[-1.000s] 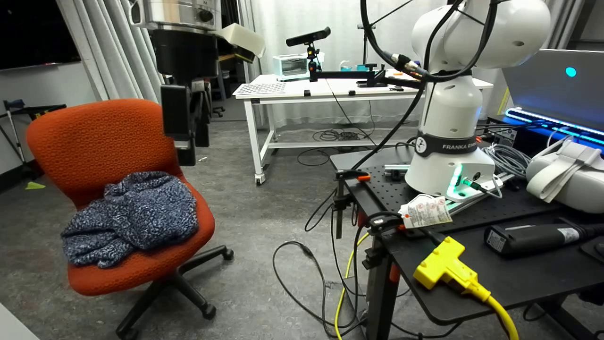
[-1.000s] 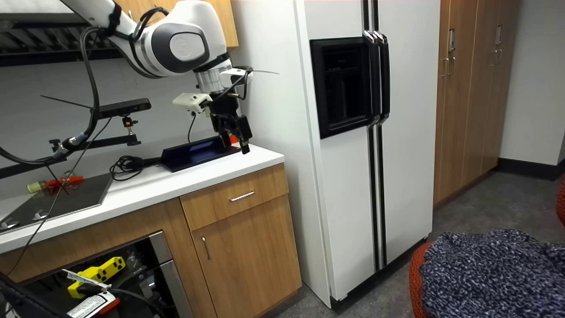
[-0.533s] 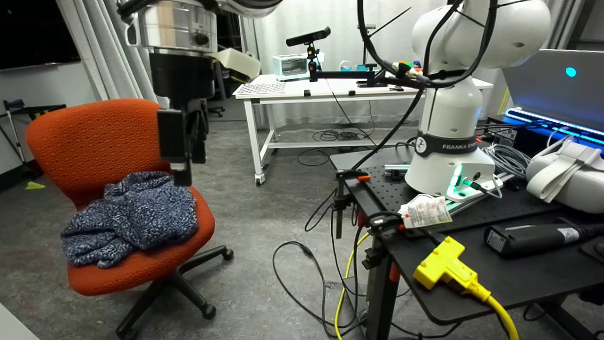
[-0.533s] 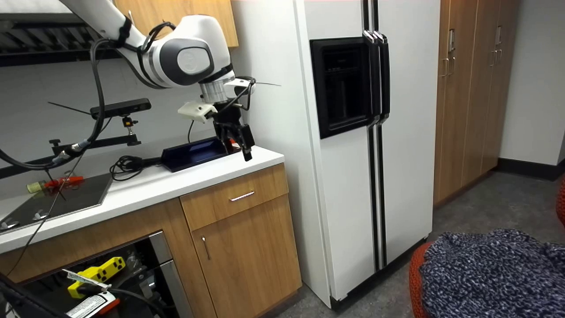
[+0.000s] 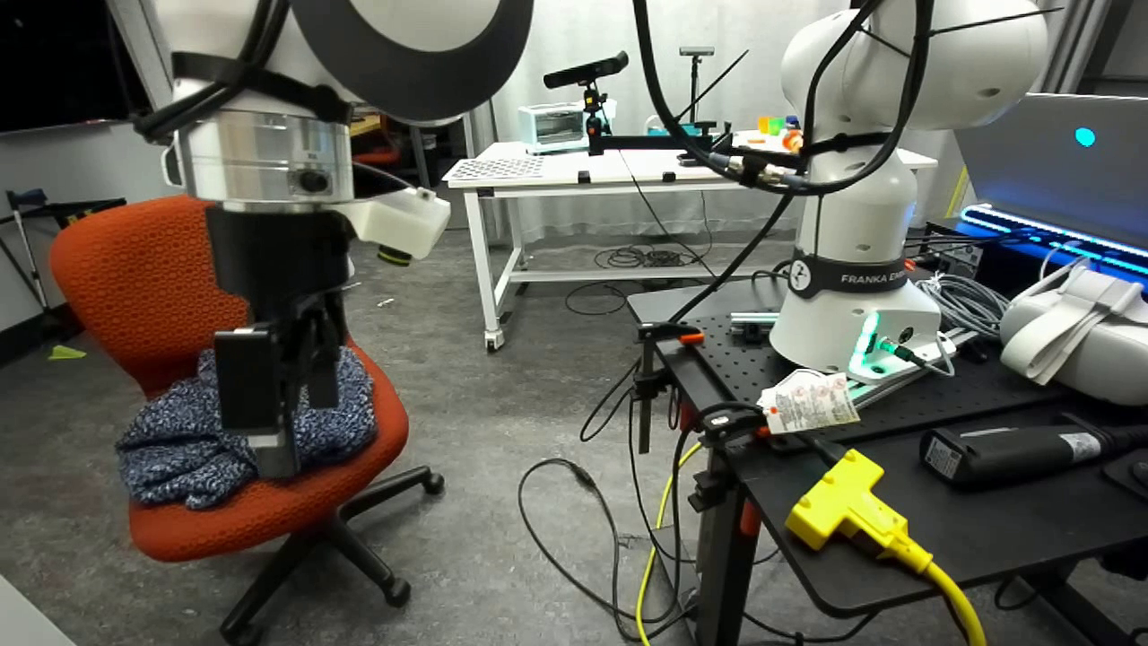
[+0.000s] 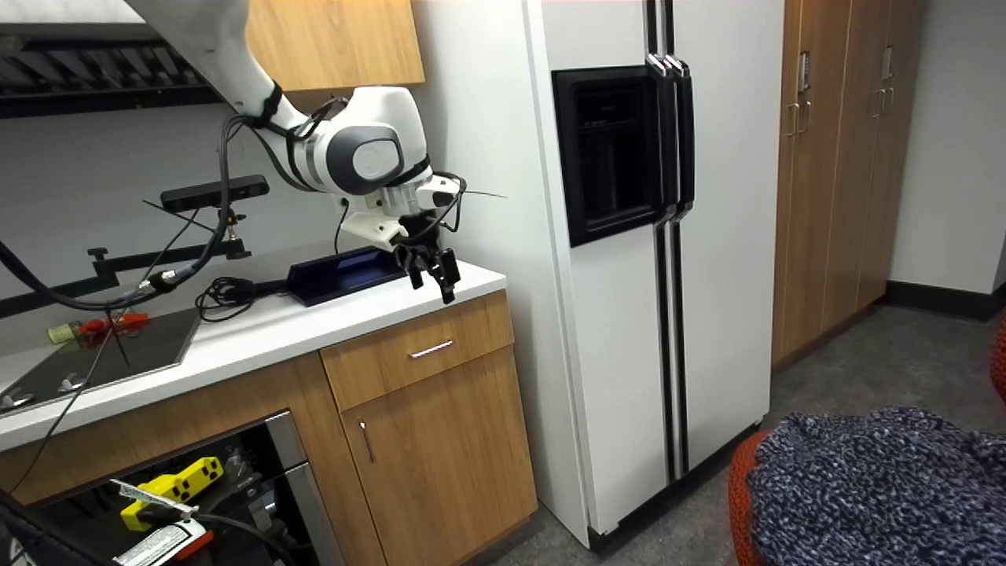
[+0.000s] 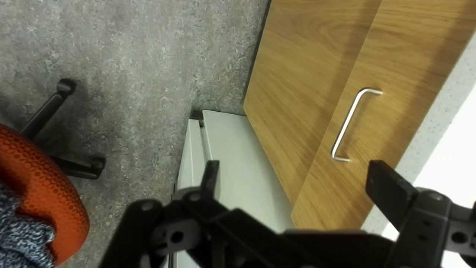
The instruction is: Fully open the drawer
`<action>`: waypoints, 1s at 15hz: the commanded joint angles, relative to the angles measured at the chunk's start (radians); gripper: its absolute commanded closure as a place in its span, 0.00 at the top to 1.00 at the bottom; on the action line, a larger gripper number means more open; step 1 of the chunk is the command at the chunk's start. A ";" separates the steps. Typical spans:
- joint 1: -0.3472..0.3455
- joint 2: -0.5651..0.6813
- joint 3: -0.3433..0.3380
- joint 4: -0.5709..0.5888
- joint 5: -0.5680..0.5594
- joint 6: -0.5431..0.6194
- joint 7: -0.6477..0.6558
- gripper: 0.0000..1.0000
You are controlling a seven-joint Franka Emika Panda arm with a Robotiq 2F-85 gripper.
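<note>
The drawer is shut; its wood-grain front (image 6: 475, 324) sits under the counter edge beside the fridge, and its inner walls and bottom are hidden. The drawer front (image 7: 379, 137) also shows in the wrist view, with a silver bar handle (image 7: 347, 124) on it. That handle (image 6: 431, 350) also shows in an exterior view. My black gripper (image 6: 432, 291) is open and empty, above the handle around the counter's front edge. In the wrist view the gripper (image 7: 293, 167) has its fingers wide apart, with the handle beyond them and not touched. The gripper (image 5: 300, 426) also shows in front of the chair.
A white fridge (image 6: 558, 314) stands right beside the drawer. The white counter (image 6: 275, 342) carries a dark blue tray (image 6: 346, 275). A cabinet door (image 6: 440, 448) lies below the drawer. An orange chair (image 5: 359, 484) with a dark knitted cloth (image 5: 179, 449) stands nearby.
My gripper and arm have moved down and come lower over the counter's front edge. In an exterior view the gripper has grown larger and shifted left. The drawer has not moved.
</note>
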 commanded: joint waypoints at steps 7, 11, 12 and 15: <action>0.017 0.101 0.004 0.092 0.005 -0.025 -0.003 1.00; 0.037 0.247 -0.005 0.186 -0.027 -0.055 0.001 1.00; 0.024 0.288 0.018 0.215 -0.001 -0.059 -0.029 1.00; -0.003 0.390 0.067 0.300 0.045 -0.081 -0.084 1.00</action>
